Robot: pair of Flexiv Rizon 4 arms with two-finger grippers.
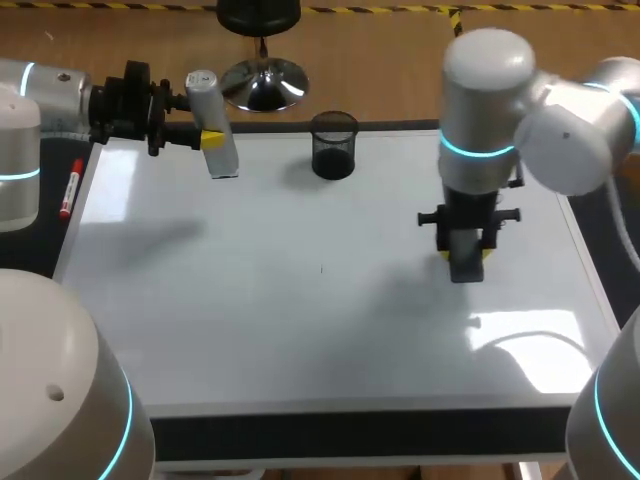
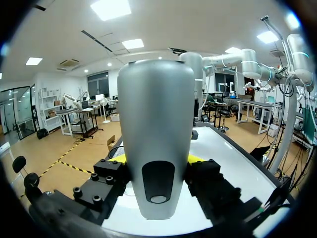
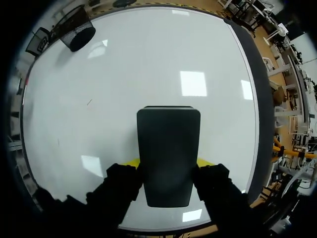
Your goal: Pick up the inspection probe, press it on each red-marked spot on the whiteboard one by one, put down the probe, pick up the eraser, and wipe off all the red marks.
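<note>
On the near-right part of the flat white whiteboard [image 1: 250,330], the right gripper [image 1: 466,258] hangs straight down from its arm, which comes in from the right. Its two yellow-tipped fingers [image 3: 124,183] are closed onto the long sides of a dark rectangular block eraser [image 3: 168,153], one on each side w/ only slivers of yellow showing. The eraser points out ahead of the fingers, flat face toward the board. Whether it touches the surface I cannot tell (the head view shows only a soft shadow below it). A tiny dark fleck sits on the board approx. mid-way across, btwn the two arms.

Further back, over the far-left corner of the board, the left gripper [image 1: 213,140] reaches in sideways from the left. It is clamped on a tall grey cylindrical plastic probe [image 1: 207,100], gripped around its middle w/ yellow tips on both sides. The probe stands nearly upright, lower end slightly tilted toward the right, held well above the board. In the left wrist view its near end has a dark oval recess.

A slim red marker pen [image 1: 70,188] lies by the board's left edge. A black mesh cup [image 1: 333,148] stands upright at the far edge, near the middle, apart from the probe.
</note>
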